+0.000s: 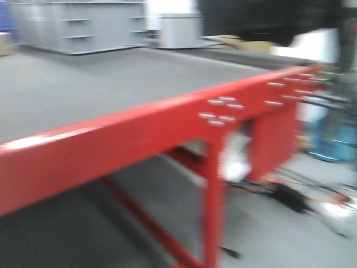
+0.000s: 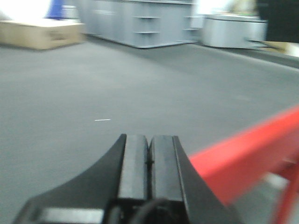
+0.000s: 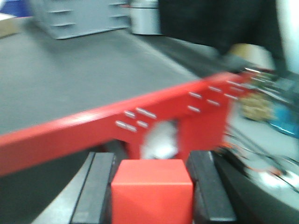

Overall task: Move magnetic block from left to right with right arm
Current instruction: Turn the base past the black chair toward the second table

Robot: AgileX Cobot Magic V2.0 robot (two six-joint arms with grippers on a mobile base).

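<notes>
All views motion-blurred. Right gripper is clamped on the magnetic block, red cube squeezed between both black fingers. In the right wrist view the block sits in front of and below the red table rail, close to the rail's bolted leg joint, not over the gray tabletop. Left gripper has its jaws pressed together with nothing between, hovering over the tabletop just left of the rail. Cardboard box and gray cabinets lie far beyond the rail.
</notes>
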